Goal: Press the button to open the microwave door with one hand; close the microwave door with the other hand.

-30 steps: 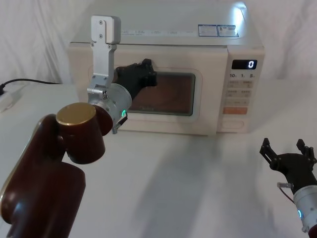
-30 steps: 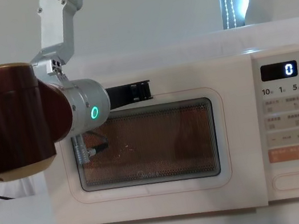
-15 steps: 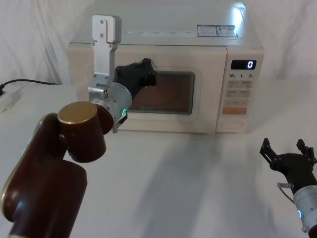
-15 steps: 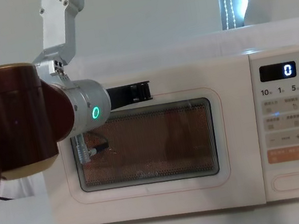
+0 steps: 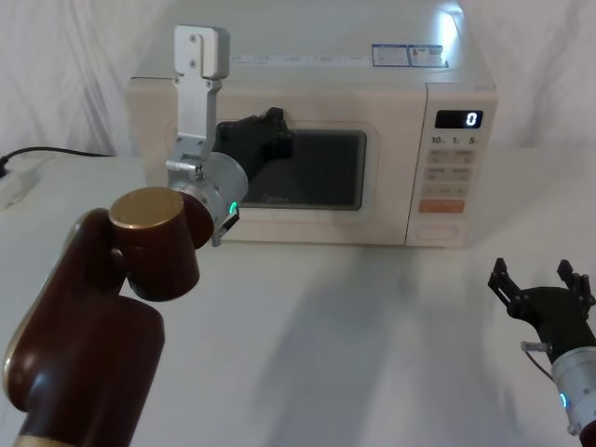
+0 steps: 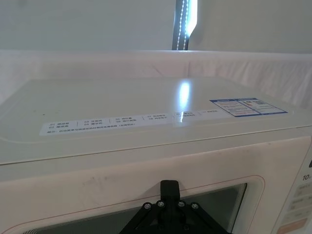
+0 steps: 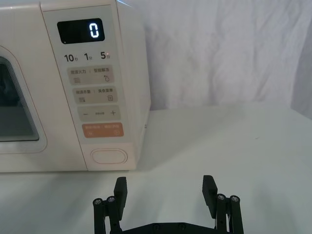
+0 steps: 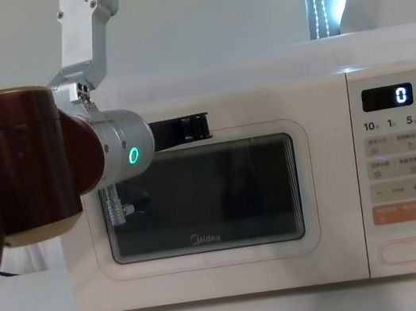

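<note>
White cloth backs a white table (image 5: pixel 372 317) in the head view; the microwave (image 5: pixel 307 70) stands at its far side, and the microwave door (image 5: pixel 307 219) appears flush with the cream front. The left gripper (image 5: pixel 265 140) rests against the door's upper left panel; its fingers are shut. The right gripper (image 5: pixel 543 279) waits low on the table at the right, well apart from the oven, jaws spread and empty.

Left wrist view: the oven's top sheet runs smooth and glossy; treat it as slippery, thin metal.

Right wrist view: the button (image 7: pixel 109 156) sits at the foot of the control strip, below the orange key (image 7: pixel 102 130); the spread fingertips (image 7: pixel 209 187) hold nothing.

Chest view: the door's window is dark and the seam beside the control strip looks tight; judge the door shut. Expect a light, rigid, hinged panel with a fragile window; push on the cream frame near the latch edge, never on the glass. Expect the button to be stiff and springy; press its centre squarely with one fingertip.
</note>
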